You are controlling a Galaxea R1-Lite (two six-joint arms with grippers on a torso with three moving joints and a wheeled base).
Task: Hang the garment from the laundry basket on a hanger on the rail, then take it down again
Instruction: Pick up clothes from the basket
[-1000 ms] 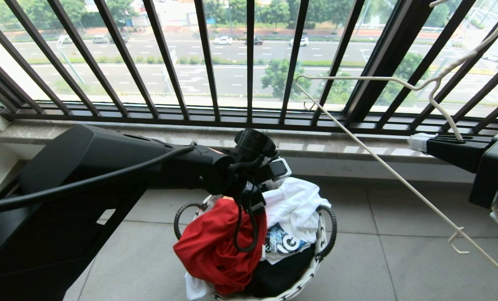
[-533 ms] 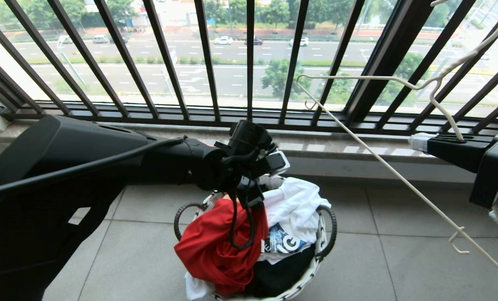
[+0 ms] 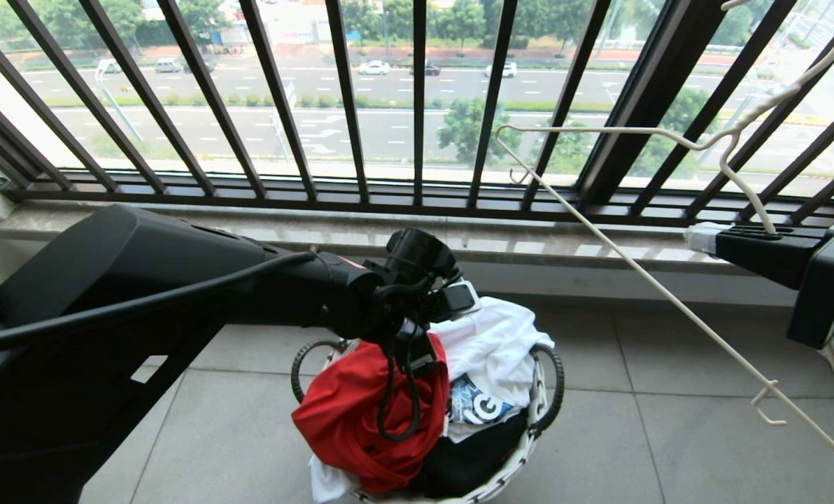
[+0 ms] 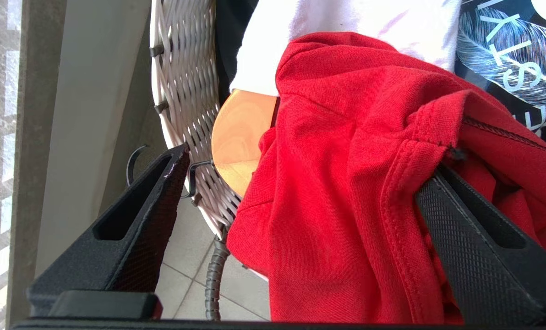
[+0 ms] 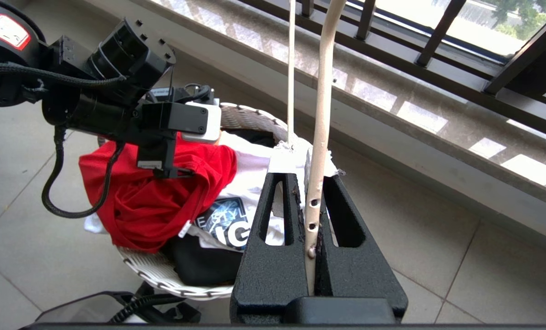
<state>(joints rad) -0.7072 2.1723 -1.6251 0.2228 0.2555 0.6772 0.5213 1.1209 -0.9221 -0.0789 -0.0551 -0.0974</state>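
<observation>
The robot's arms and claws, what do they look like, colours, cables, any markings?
Both arms are black. The left arm has a broad angular shell, a thick black cable along it and a braided loop at the wrist, a red and white sticker, and a white-faced camera module. The left claw and right claw have matte black wedge-shaped fingers with hollow slots and cross-hatched pads.

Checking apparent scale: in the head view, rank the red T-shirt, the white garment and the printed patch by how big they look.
1. red T-shirt
2. white garment, somewhat smaller
3. printed patch, clearly smallest
</observation>
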